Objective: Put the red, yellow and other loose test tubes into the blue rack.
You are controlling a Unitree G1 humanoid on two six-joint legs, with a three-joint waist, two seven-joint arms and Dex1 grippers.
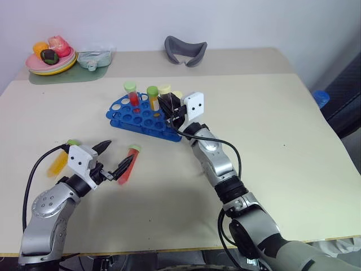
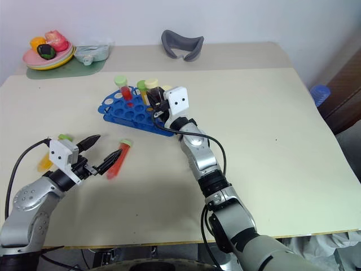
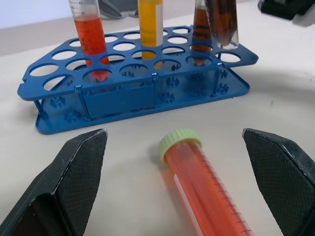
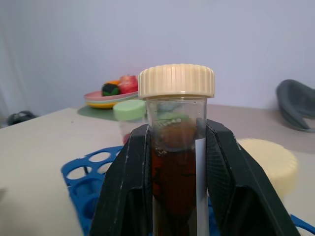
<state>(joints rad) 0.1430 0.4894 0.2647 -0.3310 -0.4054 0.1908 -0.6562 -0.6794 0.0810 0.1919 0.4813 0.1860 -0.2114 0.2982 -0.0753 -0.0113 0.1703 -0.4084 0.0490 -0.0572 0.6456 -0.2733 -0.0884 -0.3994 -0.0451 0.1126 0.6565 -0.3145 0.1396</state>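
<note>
The blue rack (image 1: 127,116) stands mid-table with a red, an orange-yellow and a brown tube upright in its holes. My right gripper (image 1: 169,107) is shut on a dark brown test tube (image 4: 176,162) with a cream cap. That tube's tip hangs just above the rack's end holes (image 3: 229,56). A loose red test tube (image 1: 128,165) with a pale green cap lies on the table. My left gripper (image 1: 119,153) stands open with a finger on each side of its cap end, not touching. A loose orange-yellow tube (image 1: 58,162) lies beside my left wrist.
At the back left stand stacked plates of toy food (image 1: 49,59) and a clear container (image 1: 95,56) on a green mat. A grey curved object (image 1: 185,51) lies at the back centre. The table's right half is bare.
</note>
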